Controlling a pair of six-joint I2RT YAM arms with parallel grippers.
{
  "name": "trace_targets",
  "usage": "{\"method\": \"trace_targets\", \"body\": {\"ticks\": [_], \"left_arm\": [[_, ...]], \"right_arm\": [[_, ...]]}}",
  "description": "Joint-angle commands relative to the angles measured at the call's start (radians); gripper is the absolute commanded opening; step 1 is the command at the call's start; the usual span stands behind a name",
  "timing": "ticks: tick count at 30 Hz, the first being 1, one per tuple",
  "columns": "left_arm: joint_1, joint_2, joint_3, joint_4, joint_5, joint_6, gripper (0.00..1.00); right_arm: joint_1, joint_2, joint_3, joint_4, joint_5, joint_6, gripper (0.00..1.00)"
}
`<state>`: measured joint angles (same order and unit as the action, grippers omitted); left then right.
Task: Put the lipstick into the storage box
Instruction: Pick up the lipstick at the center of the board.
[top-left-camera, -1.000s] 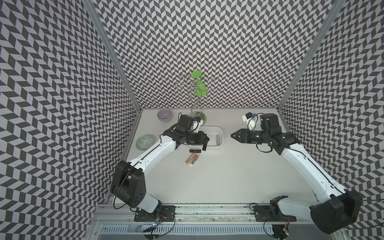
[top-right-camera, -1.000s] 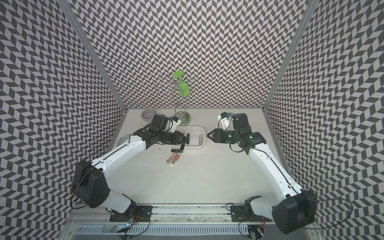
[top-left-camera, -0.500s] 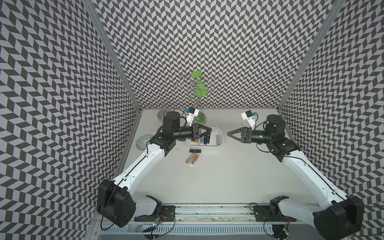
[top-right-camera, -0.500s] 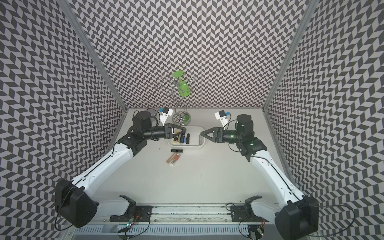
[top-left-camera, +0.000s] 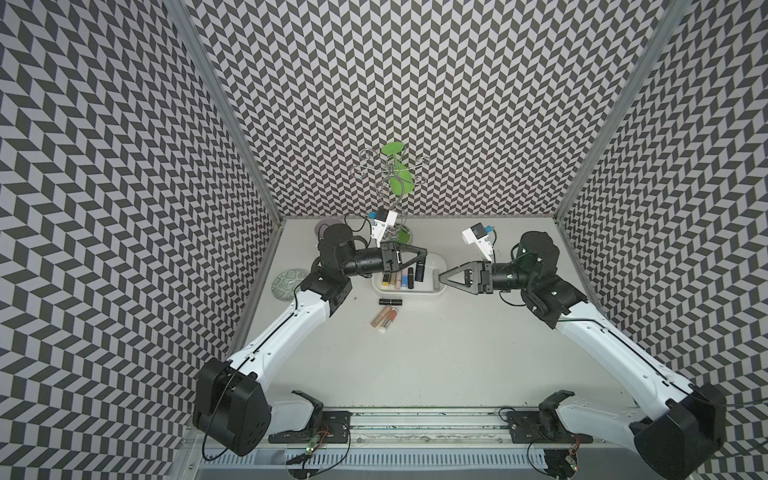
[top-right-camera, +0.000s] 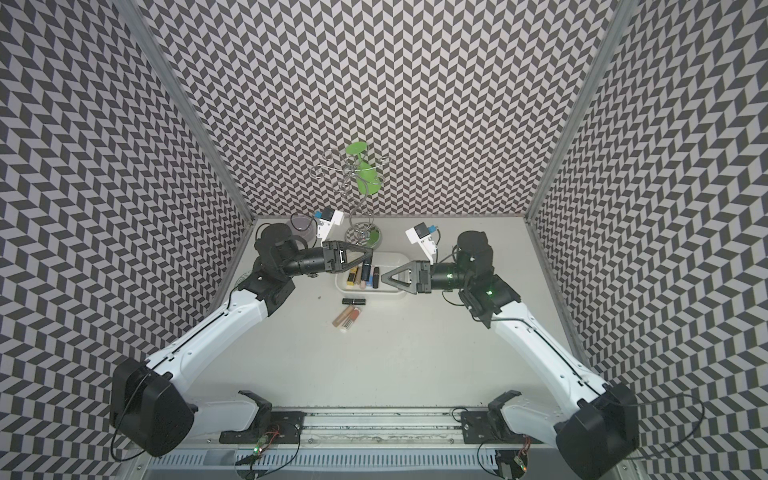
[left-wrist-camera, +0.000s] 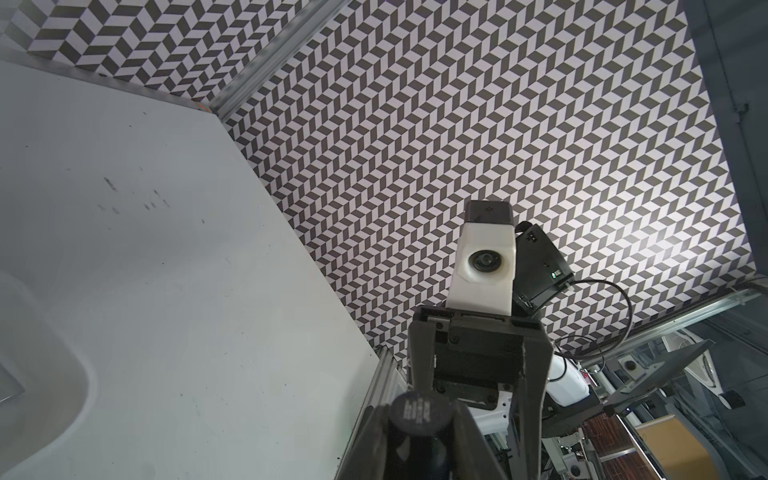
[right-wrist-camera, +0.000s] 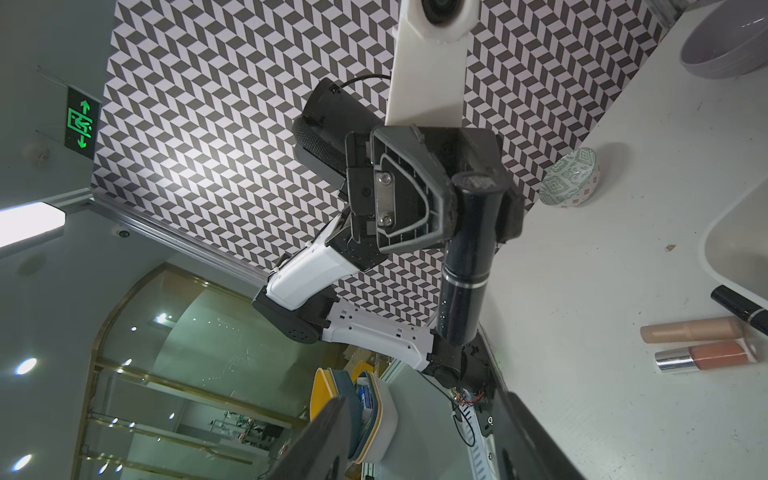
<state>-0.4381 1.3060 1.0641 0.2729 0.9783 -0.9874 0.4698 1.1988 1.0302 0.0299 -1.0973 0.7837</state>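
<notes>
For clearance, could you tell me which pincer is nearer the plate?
Left. The left pincer is over the box's middle; the right pincer is over its end away from the plate.

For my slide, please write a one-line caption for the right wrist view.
The left gripper clamps a black lipstick near the white storage box.
</notes>
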Motion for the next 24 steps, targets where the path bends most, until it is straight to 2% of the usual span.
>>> {"method": "trace_targets", "body": {"ticks": [1, 9, 24], "left_arm": [[-0.008, -0.026, -0.003, 0.077, 0.025, -0.034, 0.28], [-0.010, -0.037, -0.012, 0.075, 0.023, -0.037, 0.28], [-0.014, -0.042, -0.012, 0.073, 0.016, -0.039, 0.28]], "right_arm": [[0.026, 0.032, 0.040, 0.072, 0.009, 0.009, 0.59], [0.081, 0.094, 0.098, 0.102, 0.017, 0.015, 0.59], [0.116, 0.147, 0.140, 0.111, 0.048, 0.017, 0.58]]}}
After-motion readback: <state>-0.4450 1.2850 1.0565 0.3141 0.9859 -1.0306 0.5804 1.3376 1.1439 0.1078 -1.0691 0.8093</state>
